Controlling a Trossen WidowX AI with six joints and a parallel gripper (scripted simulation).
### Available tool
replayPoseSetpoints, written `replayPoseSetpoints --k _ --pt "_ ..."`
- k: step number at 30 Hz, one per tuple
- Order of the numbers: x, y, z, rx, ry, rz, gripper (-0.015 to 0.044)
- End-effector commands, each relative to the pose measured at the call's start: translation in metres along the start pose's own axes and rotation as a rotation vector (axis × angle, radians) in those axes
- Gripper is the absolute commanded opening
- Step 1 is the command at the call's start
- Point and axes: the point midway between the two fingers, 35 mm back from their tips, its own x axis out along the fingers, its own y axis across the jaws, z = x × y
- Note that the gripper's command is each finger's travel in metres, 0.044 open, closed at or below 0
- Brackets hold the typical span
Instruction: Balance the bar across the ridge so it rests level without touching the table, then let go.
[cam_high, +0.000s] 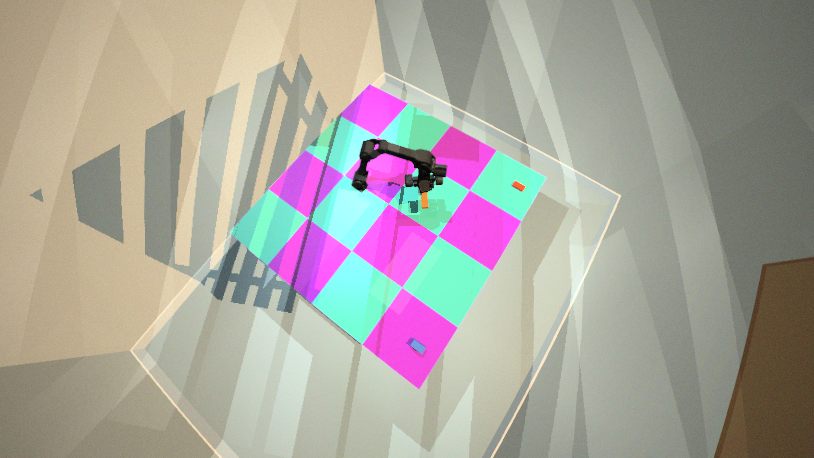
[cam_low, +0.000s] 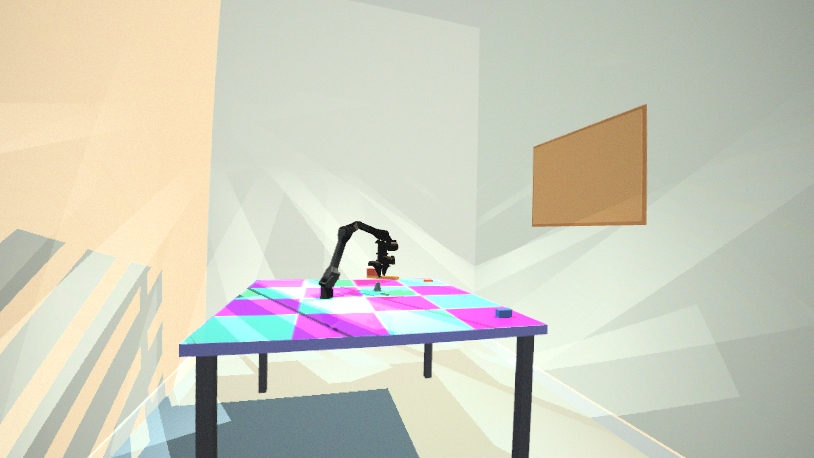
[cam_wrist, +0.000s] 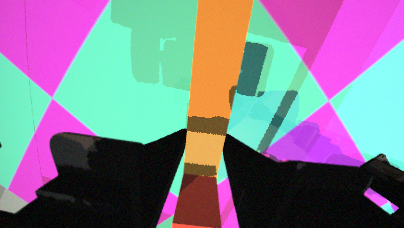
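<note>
My gripper (cam_high: 424, 191) (cam_low: 383, 275) (cam_wrist: 205, 135) is shut on the orange bar (cam_high: 424, 201) (cam_low: 391, 277) (cam_wrist: 221, 60). The bar hangs above the checkered table (cam_high: 392, 242) (cam_low: 341, 347) and looks about level. A red block (cam_low: 371, 272) (cam_wrist: 198, 200) sits at one end of the bar, on the near side of the fingers in the wrist view. The small ridge (cam_high: 413, 206) (cam_low: 377, 287) (cam_wrist: 252, 69) stands on the table, grey in the exterior view and dark in the other views. It is lower than the bar, with a gap between them, and shows beside the bar in the wrist view.
A flat orange-red block (cam_high: 518, 185) (cam_low: 428, 280) lies near one table corner. A blue block (cam_high: 417, 346) (cam_low: 503, 312) lies near another corner, far from the gripper. Shadows of the arm fall around the ridge.
</note>
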Motion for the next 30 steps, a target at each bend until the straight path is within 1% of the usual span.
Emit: replayPoseSetpoints --k 1,6,30 --pt "0.0093 -0.0019 -0.0006 0.004 0.005 -0.005 0.0000" --pt "0.0149 -0.0027 -0.0005 0.004 0.005 -0.005 0.0000" --pt "0.0138 -0.0027 -0.0006 0.004 0.005 -0.005 0.0000"
